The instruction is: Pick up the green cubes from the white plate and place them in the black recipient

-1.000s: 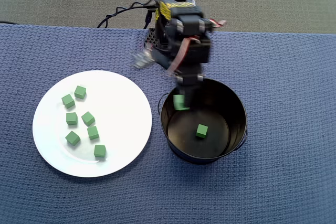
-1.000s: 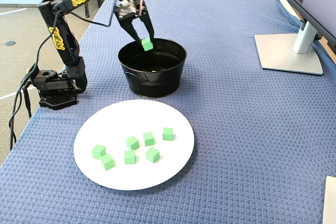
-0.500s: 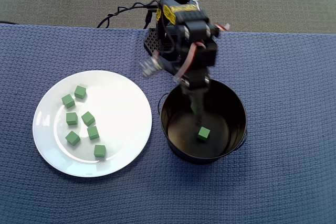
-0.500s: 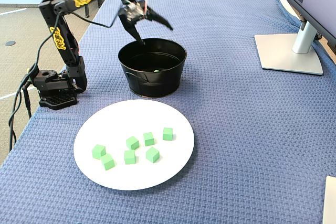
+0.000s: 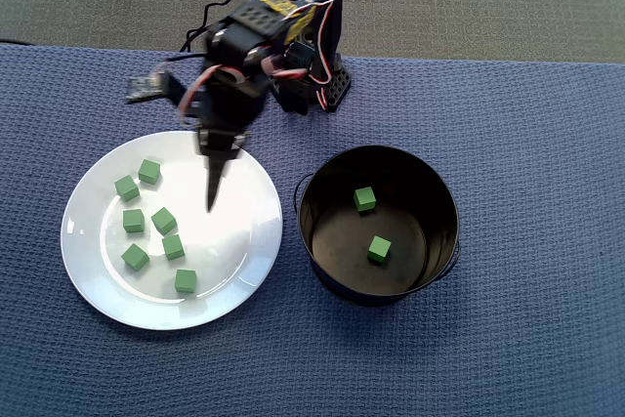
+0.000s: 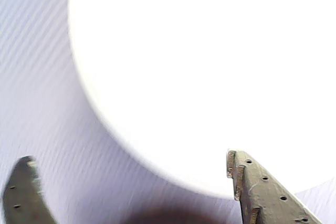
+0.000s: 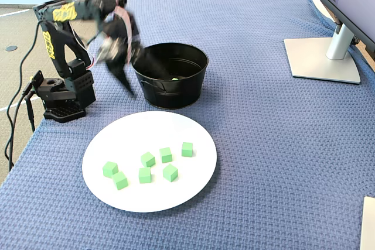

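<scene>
Overhead view shows seven green cubes (image 5: 156, 223) clustered on the left half of the white plate (image 5: 249, 261), at the left of the frame, and two more lying on the dark floor of the black recipient (image 5: 444, 197), right of centre. The gripper (image 5: 211, 190) hangs above the plate's upper middle, empty; in the wrist view its jaws are spread wide with nothing between them. The cubes look matte, rigid and very light, with flat faces and crisp edges, so they should pinch easily across two opposite faces, taken from above; being so small, one could skid on the glossy, slick plate if nudged off-centre. The recipient reads as hard metal with tall straight walls and a shiny inside. The counter wears a blue woven cloth (image 5: 527, 104) with a coarse, grippy texture.
</scene>
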Controlling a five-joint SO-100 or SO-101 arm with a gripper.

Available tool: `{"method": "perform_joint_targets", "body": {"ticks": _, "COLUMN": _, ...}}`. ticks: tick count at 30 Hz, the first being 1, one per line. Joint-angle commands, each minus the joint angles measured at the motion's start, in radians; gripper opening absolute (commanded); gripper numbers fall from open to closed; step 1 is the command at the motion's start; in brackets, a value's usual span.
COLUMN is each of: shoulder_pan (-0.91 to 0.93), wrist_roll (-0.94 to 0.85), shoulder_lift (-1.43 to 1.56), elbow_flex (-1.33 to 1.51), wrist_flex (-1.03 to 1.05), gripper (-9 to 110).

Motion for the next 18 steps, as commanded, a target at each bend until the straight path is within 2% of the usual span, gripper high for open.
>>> {"method": "perform_joint_targets", "body": {"ticks": 1, "shoulder_pan": 0.121, "wrist_roll": 0.075, "shoulder_lift": 0.043, "elbow_flex": 0.195, "wrist_flex": -0.173, "gripper": 27}}
{"method": "perform_joint_targets", "body": {"ticks": 7, "shoulder_pan": 0.265, "wrist_roll": 0.356, "shoulder_lift": 0.015, "elbow_flex": 0.255, "wrist_flex": -0.199, "gripper": 21}}
{"method": "perform_joint_targets", "body": {"ticks": 10, "shoulder_pan": 0.285, "wrist_roll": 0.583, "shoulder_lift": -0.008, "elbow_flex": 0.238, "wrist_flex": -0.166, "gripper": 22}}
{"method": "perform_joint_targets", "body": {"ticks": 15, "shoulder_pan": 0.318, "wrist_roll": 0.811, "shoulder_lift": -0.043, "elbow_flex": 0.176, "wrist_flex": -0.104, "gripper": 22}}
{"method": "perform_joint_targets", "body": {"ticks": 18, "shoulder_pan": 0.327, "wrist_roll": 0.813, "shoulder_lift": -0.086, "elbow_flex": 0.158, "wrist_flex": -0.110, "gripper": 22}}
